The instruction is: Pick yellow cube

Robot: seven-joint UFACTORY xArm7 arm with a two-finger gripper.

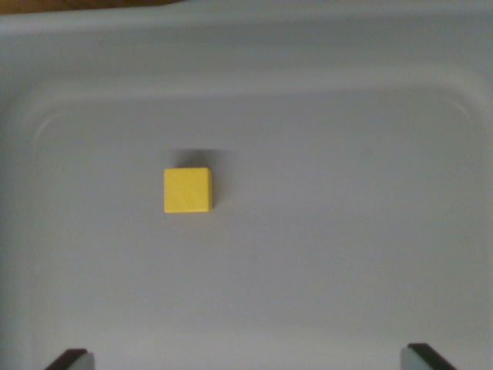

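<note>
Pale grey plastic fills nearly the whole wrist view: a shallow tray (323, 100) with rounded corners and a raised rim that runs along the top and down both sides. A thin sliver of brown desk (85, 4) shows beyond the rim at the top left corner.

On the tray's flat floor sits the yellow cube (187, 190), alone, a little to the wrist view's left of centre and slightly above the middle. It rests flat, its top face towards the camera, with a soft shadow at its upper edge and a narrow darker side face visible on its right.

At the very bottom edge, only the dark tips of the two fingers (69, 359) show, one near the left corner and one near the right corner. They are spread wide apart and pinch nothing. The cube lies well clear of both tips, higher in the picture, within the span between them but closer to the left finger's side than to the right. Nothing touches the cube.
</note>
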